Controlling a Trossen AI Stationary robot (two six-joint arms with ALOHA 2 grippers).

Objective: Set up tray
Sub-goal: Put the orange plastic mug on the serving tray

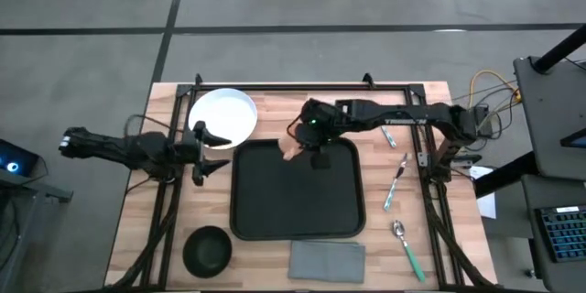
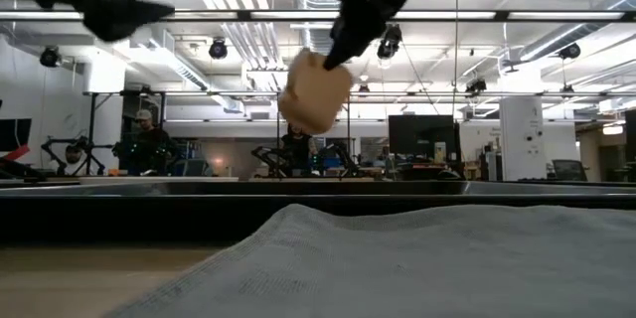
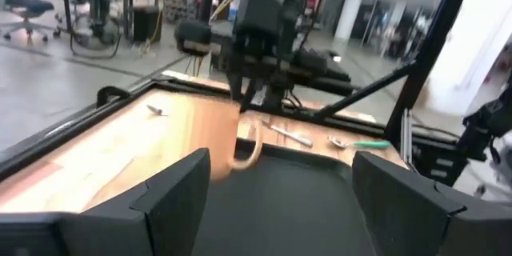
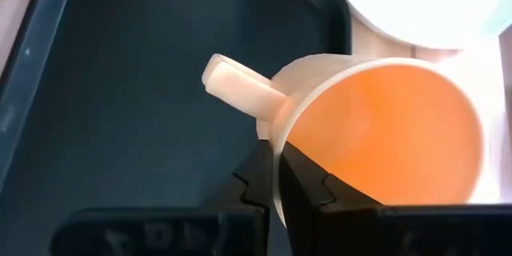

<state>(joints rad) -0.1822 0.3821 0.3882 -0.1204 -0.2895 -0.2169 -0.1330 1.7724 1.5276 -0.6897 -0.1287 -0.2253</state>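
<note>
A tan mug (image 1: 293, 152) with an orange inside hangs over the far edge of the large black tray (image 1: 296, 203). My right gripper (image 1: 302, 145) is shut on it. The low view shows the mug (image 2: 316, 94) tilted, well above the tray. My left gripper (image 1: 218, 149) is open and empty, just left of the tray's left rim and beside the near edge of the white plate (image 1: 222, 115). In the left wrist view the mug (image 3: 226, 140) shows ahead, beyond my open left fingers (image 3: 172, 200). My right gripper pinches the mug's rim wall (image 4: 278, 132) right beside the handle (image 4: 238, 85), one finger inside the mug and one outside. The fingers come from above. The mug hangs tilted below them (image 2: 316, 94), lifted clear of the tray.
A black bowl (image 1: 207, 250) stands at the near left. A grey folded napkin (image 1: 327, 261) lies at the near edge and fills the low view's foreground (image 2: 417, 258). A fork (image 1: 396, 183) and a green-handled spoon (image 1: 406, 247) lie right of the tray.
</note>
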